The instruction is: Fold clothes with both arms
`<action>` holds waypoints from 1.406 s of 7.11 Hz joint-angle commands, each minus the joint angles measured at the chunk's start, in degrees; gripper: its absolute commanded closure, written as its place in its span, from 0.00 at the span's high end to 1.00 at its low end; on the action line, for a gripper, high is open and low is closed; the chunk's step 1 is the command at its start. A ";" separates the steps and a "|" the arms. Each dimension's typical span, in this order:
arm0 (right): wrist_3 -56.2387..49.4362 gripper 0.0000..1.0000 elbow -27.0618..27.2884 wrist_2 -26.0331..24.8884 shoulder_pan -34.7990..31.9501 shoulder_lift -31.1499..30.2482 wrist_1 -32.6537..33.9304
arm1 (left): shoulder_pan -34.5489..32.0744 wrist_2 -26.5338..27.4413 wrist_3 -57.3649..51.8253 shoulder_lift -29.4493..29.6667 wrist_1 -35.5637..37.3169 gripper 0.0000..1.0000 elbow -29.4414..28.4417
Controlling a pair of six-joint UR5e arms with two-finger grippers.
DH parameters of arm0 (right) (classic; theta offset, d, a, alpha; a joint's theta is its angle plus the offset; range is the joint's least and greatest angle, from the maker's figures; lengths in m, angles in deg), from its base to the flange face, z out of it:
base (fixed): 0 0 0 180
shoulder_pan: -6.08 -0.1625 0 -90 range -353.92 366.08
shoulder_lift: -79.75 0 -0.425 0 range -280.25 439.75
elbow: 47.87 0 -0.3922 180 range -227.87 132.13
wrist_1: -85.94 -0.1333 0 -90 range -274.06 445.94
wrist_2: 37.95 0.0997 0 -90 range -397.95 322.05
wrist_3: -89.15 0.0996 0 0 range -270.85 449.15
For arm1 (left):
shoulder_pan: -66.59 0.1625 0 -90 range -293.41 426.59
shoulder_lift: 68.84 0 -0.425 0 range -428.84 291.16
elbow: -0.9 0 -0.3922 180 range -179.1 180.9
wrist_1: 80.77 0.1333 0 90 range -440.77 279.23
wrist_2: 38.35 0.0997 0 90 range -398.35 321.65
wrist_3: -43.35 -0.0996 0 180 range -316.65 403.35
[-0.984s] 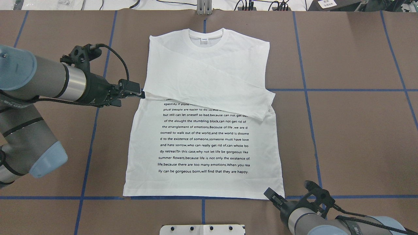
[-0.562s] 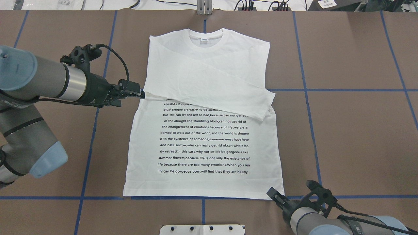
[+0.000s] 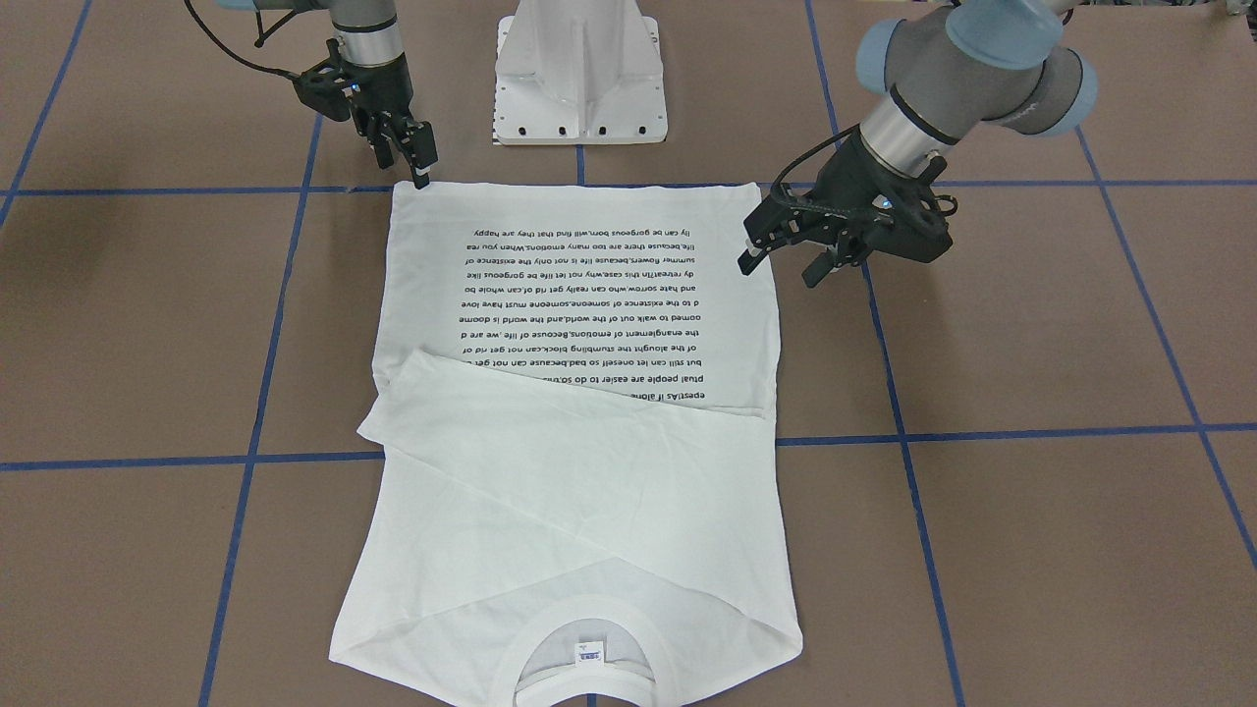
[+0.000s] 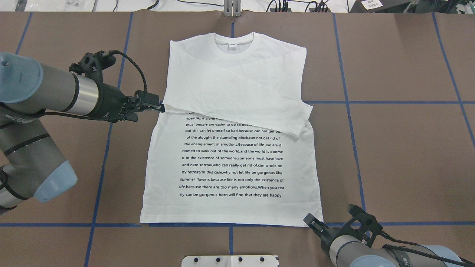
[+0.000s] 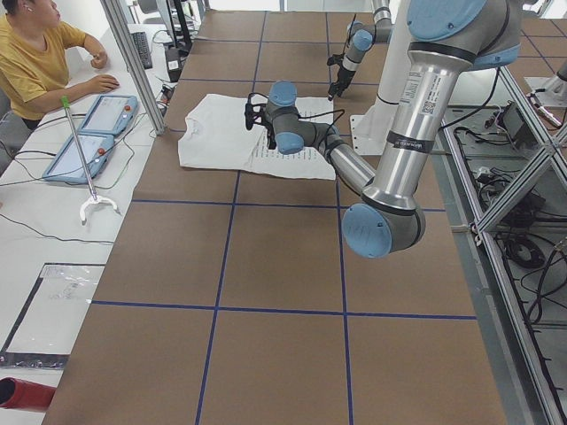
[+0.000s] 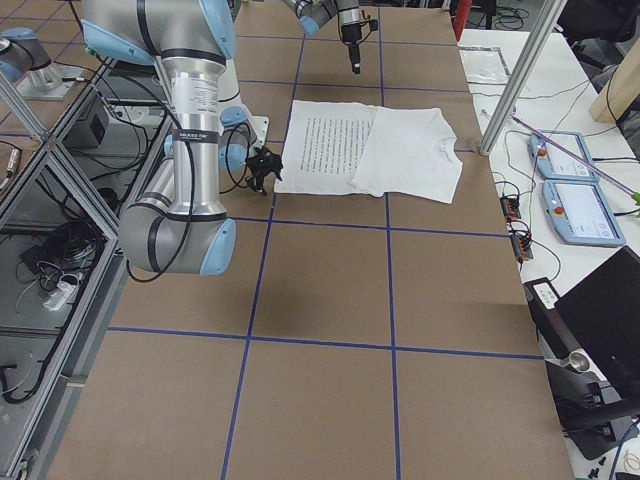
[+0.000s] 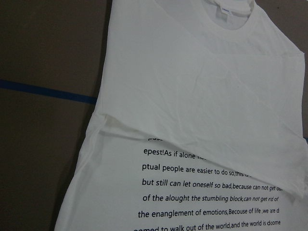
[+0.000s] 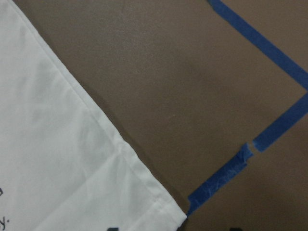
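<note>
- One brown desk (image 4: 408,155) carries everything; blue tape lines (image 4: 389,102) mark it into a grid.
- One white T-shirt (image 4: 237,85) lies flat in the middle of the desk, printed side up. Its long axis runs straight away from the robot, with the hem nearest the robot's base and the neck (image 4: 233,40) at the far end.
- Two arms are at work. The left arm (image 4: 48,92) reaches in from the side, its wrist pointing steeply down near the shirt's edge. The right arm (image 4: 356,252) is tucked low and close to the base, its wrist angled down toward the hem.
- One white pedestal (image 3: 581,69) stands just behind the hem.
- One block of black text (image 4: 232,159) covers the lower body of the shirt.
- One sleeve (image 4: 259,107) lies folded slantwise across the chest, its cuff reaching past the side edge on the robot's right.
- The left end effector (image 3: 781,272) has its jaws spread and holds nothing; it hovers high above the shirt's side edge.
- The right end effector (image 3: 412,162) is also spread and empty, poised at the hem corner (image 8: 163,211).
- One small label (image 4: 232,45) sits inside the neck.
</note>
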 commanded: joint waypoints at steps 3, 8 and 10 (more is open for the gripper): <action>-0.09 0.51 -0.32 0.00 -0.15 0.14 0.00 | -0.06 0.08 -0.03 -0.09 -0.07 1.00 -0.04; -0.09 0.00 0.38 0.00 -0.33 -0.12 0.00 | 0.03 0.00 2.68 -0.09 0.11 1.00 -0.04; -0.09 0.00 0.47 0.00 -0.51 0.05 0.00 | 0.38 -0.09 4.54 -0.09 0.11 1.00 -0.04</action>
